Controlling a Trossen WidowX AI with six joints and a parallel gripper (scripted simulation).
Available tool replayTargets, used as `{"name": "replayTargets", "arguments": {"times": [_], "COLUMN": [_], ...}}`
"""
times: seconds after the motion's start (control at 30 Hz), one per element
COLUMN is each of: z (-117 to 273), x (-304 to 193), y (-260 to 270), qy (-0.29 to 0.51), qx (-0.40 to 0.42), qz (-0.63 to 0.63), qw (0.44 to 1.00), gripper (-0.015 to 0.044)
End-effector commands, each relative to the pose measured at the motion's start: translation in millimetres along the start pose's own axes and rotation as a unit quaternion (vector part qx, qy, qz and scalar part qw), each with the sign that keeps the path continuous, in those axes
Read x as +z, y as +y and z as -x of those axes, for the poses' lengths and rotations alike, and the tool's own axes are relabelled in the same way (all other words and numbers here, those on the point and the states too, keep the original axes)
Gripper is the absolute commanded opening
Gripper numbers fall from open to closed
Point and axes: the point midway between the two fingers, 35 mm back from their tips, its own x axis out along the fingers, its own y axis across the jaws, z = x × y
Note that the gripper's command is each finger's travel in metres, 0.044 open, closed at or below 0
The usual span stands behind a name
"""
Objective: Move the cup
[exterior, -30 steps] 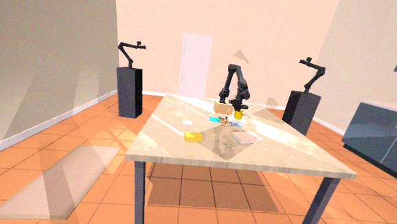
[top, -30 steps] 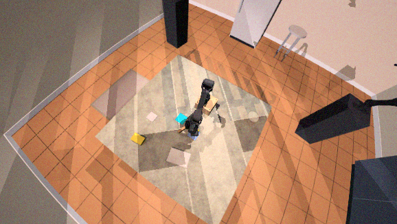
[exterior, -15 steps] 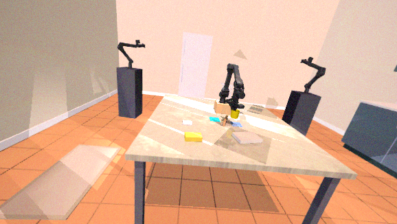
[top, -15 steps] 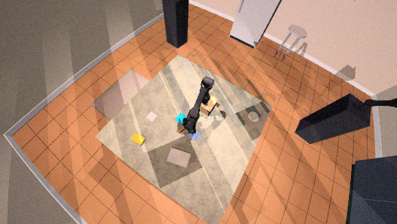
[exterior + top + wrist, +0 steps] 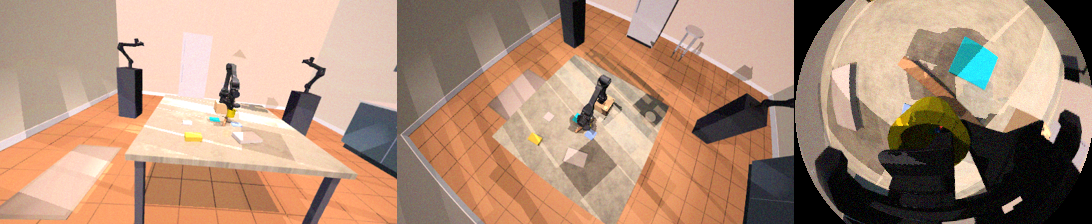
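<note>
A yellow cup (image 5: 231, 113) (image 5: 929, 111) hangs in the air with its mouth up, a little above the table; its exact tilt is hard to tell. A few red and blue specks, marbles, show inside it in the wrist view. My gripper (image 5: 232, 108) (image 5: 954, 124) is shut on the cup's wall. A blue pad (image 5: 591, 135) (image 5: 236, 124) lies on the table close to the cup, mostly hidden behind it in the wrist view. A flat cyan square (image 5: 575, 118) (image 5: 214, 119) (image 5: 975, 62) lies on the other side of a wooden bar. I cannot tell for sure whether it is the other pad.
The wooden bar (image 5: 578, 130) (image 5: 224, 121) (image 5: 925, 79) stands between the blue pad and cyan square. A wooden block (image 5: 606, 104) (image 5: 220, 107) is near the arm. A white slab (image 5: 575, 157) (image 5: 246, 137), yellow block (image 5: 535, 139) (image 5: 193, 137) and small pale square (image 5: 549, 117) (image 5: 187, 122) lie farther off.
</note>
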Motion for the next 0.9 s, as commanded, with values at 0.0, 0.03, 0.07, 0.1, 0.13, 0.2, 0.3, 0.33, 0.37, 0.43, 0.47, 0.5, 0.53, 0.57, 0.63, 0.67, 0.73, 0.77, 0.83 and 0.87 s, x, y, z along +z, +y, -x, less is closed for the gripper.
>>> {"name": "replayTargets", "arguments": {"times": [0.0,0.03,0.07,0.1,0.13,0.2,0.3,0.33,0.37,0.43,0.47,0.5,0.53,0.57,0.63,0.67,0.73,0.77,0.83,0.87], "z": [0.8,0.8,0.8,0.9,0.9,1.0,1.1,1.2,1.2,1.3,1.4,1.4,1.5,1.5,1.7,1.7,1.8,1.9,2.0,2.1], "x": [5.0,6.4,7.8,9.1,10.5,13.2,17.2,18.6,19.9,22.6,23.9,25.3,26.6,28.0,30.6,32.0,34.5,35.8,38.2,39.5], "y": [-6.7,-8.2,-9.7,-11.1,-12.5,-15.4,-19.8,-21.3,-22.7,-25.6,-27.1,-28.6,-30.0,-31.5,-34.4,-35.9,-38.8,-40.1,-42.9,-44.3], "qy": [-0.002,-0.002,-0.003,-0.003,-0.003,-0.003,-0.003,-0.003,-0.003,-0.003,-0.003,-0.003,-0.003,-0.004,-0.004,-0.004,-0.004,-0.004,-0.004,-0.004], "qx": [0.001,0.001,0.001,0.001,0.001,0.000,0.000,0.000,0.000,0.000,0.000,0.000,0.000,0.000,0.000,-0.001,-0.001,-0.001,-0.001,-0.001], "qz": [0.001,0.001,0.001,0.001,0.001,0.001,0.001,0.001,0.001,0.001,0.001,0.001,0.001,0.001,0.001,0.001,0.001,0.001,0.001,0.001], "qw": [1.000,1.000,1.000,1.000,1.000,1.000,1.000,1.000,1.000,1.000,1.000,1.000,1.000,1.000,1.000,1.000,1.000,1.000,1.000,1.000], "gripper": [0.0000,0.0000,0.0000,0.0000,0.0000,0.0000,0.0000,0.0000,0.0000,0.0000,0.0000,0.0000,0.0000,0.0000,0.0000,0.0000,0.0000,0.0000,0.0000,0.0000]}}
